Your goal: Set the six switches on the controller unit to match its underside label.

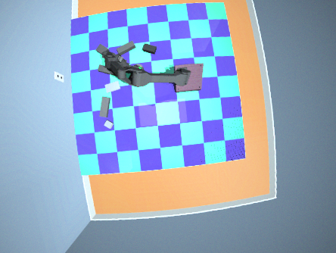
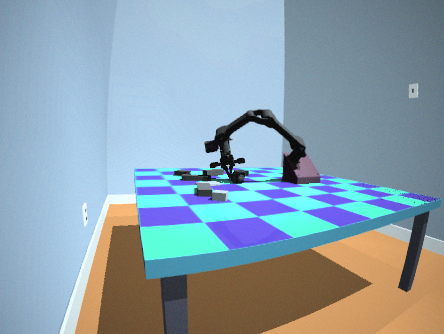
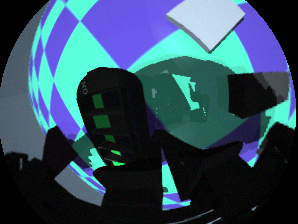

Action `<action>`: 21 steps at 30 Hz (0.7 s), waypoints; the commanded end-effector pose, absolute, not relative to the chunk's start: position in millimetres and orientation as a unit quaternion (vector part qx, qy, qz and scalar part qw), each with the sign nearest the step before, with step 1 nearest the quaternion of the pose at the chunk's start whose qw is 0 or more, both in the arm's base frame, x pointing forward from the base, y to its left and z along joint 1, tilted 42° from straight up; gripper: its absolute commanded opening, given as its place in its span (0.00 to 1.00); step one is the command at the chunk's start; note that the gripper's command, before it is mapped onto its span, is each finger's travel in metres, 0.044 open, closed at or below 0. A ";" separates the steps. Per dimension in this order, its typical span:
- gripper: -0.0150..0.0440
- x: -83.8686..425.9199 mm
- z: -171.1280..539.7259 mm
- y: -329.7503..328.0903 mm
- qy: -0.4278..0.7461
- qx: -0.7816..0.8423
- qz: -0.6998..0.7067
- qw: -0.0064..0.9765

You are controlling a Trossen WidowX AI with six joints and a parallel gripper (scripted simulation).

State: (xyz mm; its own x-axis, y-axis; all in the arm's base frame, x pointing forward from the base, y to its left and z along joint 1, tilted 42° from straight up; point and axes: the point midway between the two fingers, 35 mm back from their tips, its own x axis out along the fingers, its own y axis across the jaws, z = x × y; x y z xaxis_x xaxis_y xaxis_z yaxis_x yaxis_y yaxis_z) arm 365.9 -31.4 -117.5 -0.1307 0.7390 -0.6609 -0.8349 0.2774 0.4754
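Top looks down; exterior and wrist share tabletop.

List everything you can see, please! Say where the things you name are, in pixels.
Controller unit (image 1: 140,67) (image 2: 240,177) (image 3: 134,110): one, dark with green switch ends, below the arm
Long blocks (image 1: 104,107) (image 2: 204,188): four, grey, table's left side
Pale pieces (image 1: 112,86) (image 2: 220,195) (image 3: 206,22): two, whitish, same side
Block (image 1: 149,48): one, blackish, beyond the arm
Table (image 1: 168,114) (image 2: 175,240) (image 3: 105,32): one, turquoise-purple checks
Outlet plates (image 1: 59,76) (image 2: 413,90): two, white, walls
Mount (image 1: 194,81) (image 2: 302,172): one, mauve, under the arm
Arm (image 1: 163,77) (image 2: 260,116): one, black
Gripper (image 2: 231,174) (image 3: 158,132): one, black, shut
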 end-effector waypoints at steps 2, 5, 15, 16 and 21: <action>0.25 365.7 -118.0 -30.4 0.454 -0.050 0.597 0.659; 0.25 364.8 -117.7 -29.9 0.454 -0.050 0.597 0.659; 0.25 361.3 -116.3 -28.1 0.454 -0.050 0.597 0.659; 0.25 360.5 -116.0 -27.7 0.454 -0.050 0.597 0.659; 0.25 355.8 -114.0 -25.1 0.454 -0.050 0.597 0.659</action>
